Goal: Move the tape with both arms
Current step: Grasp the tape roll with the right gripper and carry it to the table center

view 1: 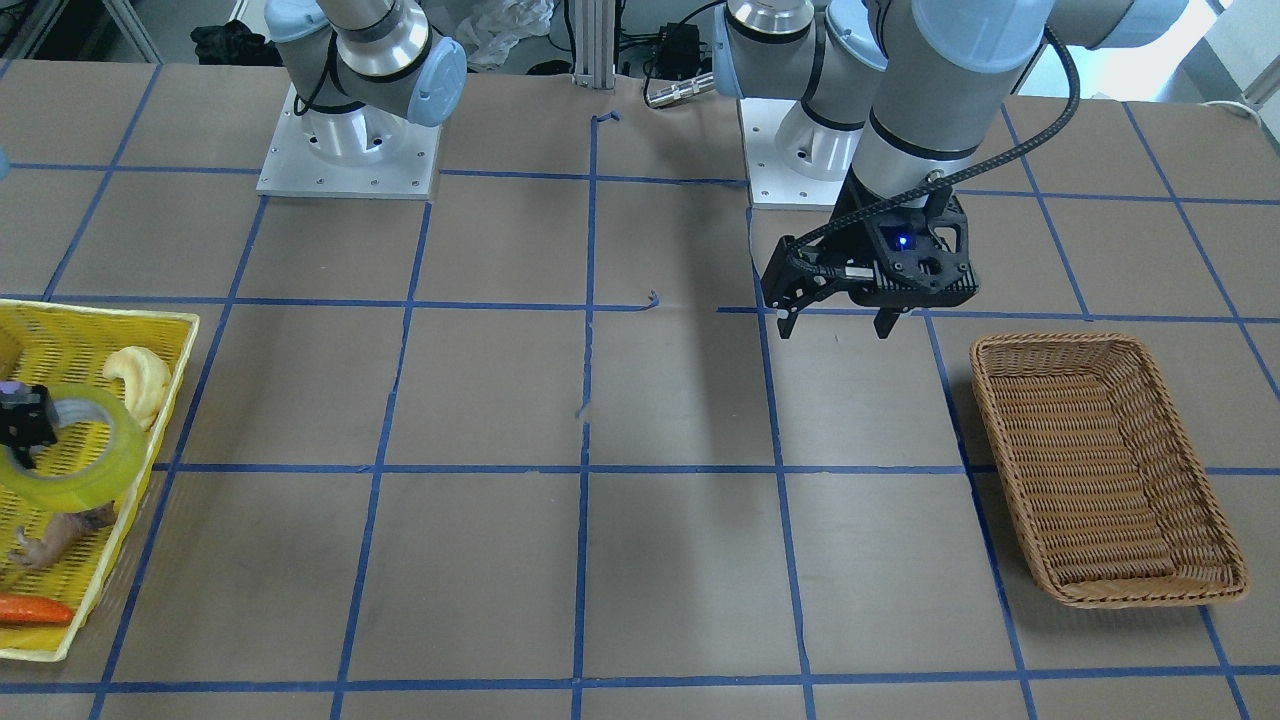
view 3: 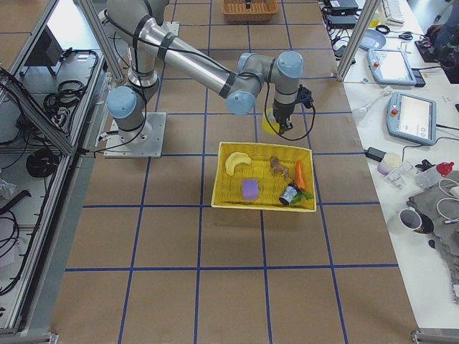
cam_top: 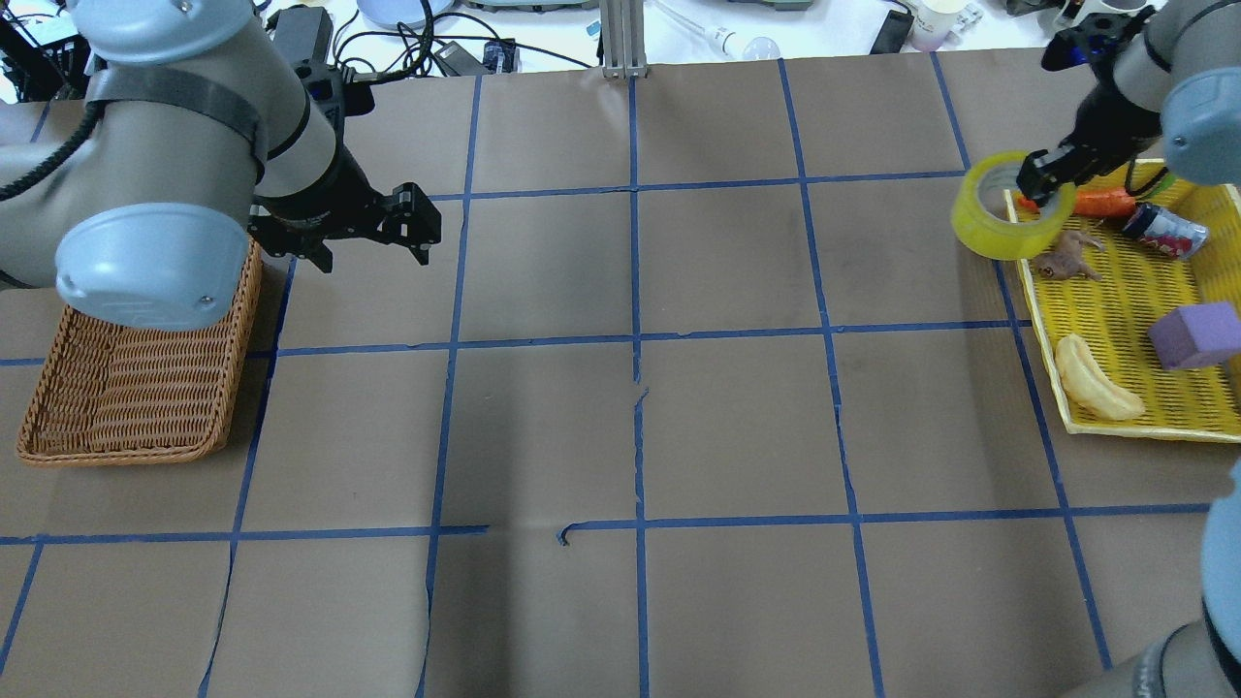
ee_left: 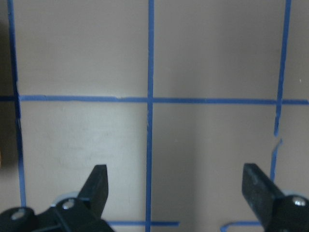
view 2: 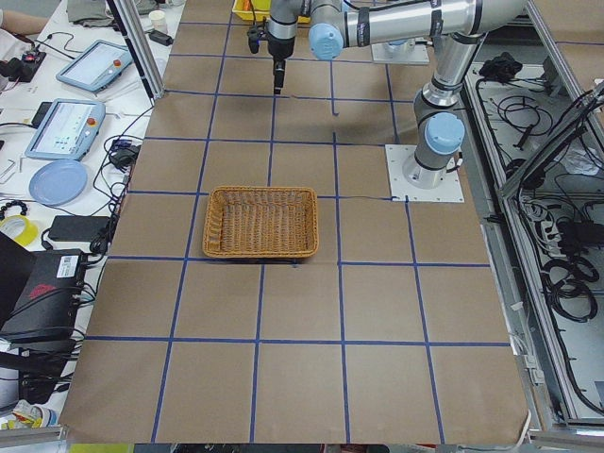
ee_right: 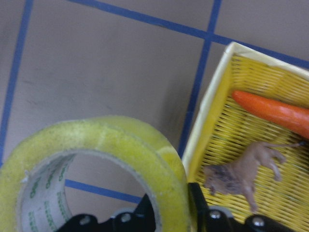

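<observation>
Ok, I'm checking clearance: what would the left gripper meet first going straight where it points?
The left gripper points down, so likely the bare table, near a blue grid line; nothing else shows below it.

Two robot arms show in the overhead view: the left arm at the upper left and the right arm at the upper right. Each carries one black two-finger gripper, the left gripper and the right gripper. There is one roll of yellow tape. Two baskets are in view: one wicker basket and one yellow plastic basket. The yellow one holds five things: one carrot, one banana, one purple block, one can and one brown toy animal
</observation>
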Robot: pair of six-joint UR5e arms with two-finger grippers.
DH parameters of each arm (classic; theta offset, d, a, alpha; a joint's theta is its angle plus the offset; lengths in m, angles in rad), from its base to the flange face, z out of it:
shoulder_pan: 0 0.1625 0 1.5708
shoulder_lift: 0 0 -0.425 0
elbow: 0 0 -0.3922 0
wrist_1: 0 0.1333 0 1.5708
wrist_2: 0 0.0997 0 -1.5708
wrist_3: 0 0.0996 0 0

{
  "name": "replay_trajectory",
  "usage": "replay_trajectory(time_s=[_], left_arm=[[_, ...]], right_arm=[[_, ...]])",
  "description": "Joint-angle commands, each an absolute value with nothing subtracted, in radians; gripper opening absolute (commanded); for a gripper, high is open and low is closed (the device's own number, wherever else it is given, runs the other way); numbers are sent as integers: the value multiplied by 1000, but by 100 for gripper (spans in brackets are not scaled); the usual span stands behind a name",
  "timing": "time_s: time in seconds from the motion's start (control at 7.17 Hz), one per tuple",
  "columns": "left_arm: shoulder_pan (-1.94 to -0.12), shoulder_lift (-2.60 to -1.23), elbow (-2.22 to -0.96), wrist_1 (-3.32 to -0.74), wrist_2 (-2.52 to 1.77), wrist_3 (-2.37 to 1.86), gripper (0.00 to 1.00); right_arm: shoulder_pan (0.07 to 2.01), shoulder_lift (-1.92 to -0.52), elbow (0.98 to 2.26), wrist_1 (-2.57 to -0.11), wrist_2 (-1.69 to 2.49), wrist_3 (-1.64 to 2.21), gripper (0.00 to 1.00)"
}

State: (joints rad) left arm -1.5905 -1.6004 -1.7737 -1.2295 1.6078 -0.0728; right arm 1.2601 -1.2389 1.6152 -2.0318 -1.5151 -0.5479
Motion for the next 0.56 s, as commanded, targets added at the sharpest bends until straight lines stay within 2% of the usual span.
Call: replay_trajectory(time_s=[0.0, 0.14, 0.28, 0.42], left_arm=[[-1592, -1624, -1661, -1212, 1579, -29, 100], [-1585, -1629, -1613, -1315, 1580, -29, 100], [-1586, -1599, -1615, -1330, 1582, -29, 100], [-1591, -1585, -1600, -1330, 1580, -26, 100]], right_arm=[[1450, -1189, 1614, -2098, -1389, -181, 0], [1527, -1127, 1614, -2228, -1378, -49, 0], [1611, -1048, 1603, -2343, -1385, 44, 0], [1682, -988, 1550, -2382, -1393, 175, 0]])
